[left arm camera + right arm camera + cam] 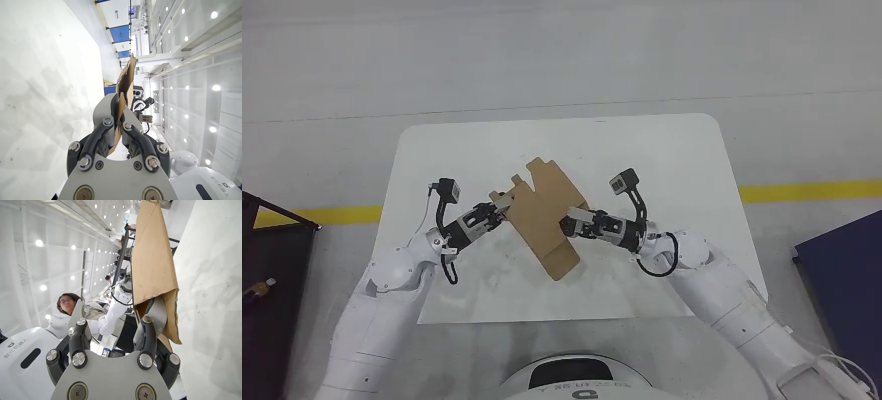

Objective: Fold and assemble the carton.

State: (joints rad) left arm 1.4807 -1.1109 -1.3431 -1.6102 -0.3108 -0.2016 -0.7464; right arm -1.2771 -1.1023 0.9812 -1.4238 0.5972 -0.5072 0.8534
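Note:
A flat brown carton (547, 215) is held tilted above the middle of the white table (662, 160), between both arms. My left gripper (497, 207) is shut on a small flap at the carton's left edge; in the left wrist view the cardboard (126, 81) stands edge-on, pinched by the left gripper (119, 111). My right gripper (570, 225) sits at the carton's right side, about midway along its length. It is open (118, 302): one finger (158, 311) is tucked inside the carton's (153, 262) open end between the layers, the other stands well apart outside.
A dark rack (272, 260) stands on the floor left of the table, and a blue panel (842, 270) to the right. A yellow line (812, 190) crosses the floor. The table has bare room at the back and front.

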